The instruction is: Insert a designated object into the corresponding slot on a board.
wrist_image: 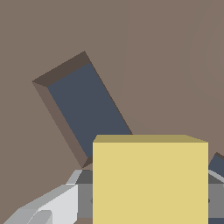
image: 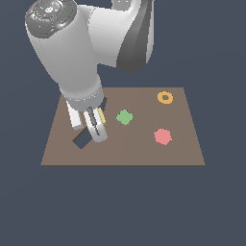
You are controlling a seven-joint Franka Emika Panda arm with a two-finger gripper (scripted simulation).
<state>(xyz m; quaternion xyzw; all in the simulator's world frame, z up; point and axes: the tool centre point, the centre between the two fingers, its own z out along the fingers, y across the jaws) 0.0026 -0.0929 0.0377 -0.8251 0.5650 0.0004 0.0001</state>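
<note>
Wrist view shows my gripper [wrist_image: 148, 205] clenched on the flat yellow square block [wrist_image: 150, 179], plain-faced, beside a dark rectangular hole [wrist_image: 89, 109] in the brown board [wrist_image: 175, 57].

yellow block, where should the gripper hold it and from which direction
By two opposite flat side faces of the yellow block, coming from above. It is a flat square with straight parallel sides, which suit flat fingers. The wrist view shows the gripper already set that way, a finger beside the block, over the board.
</note>
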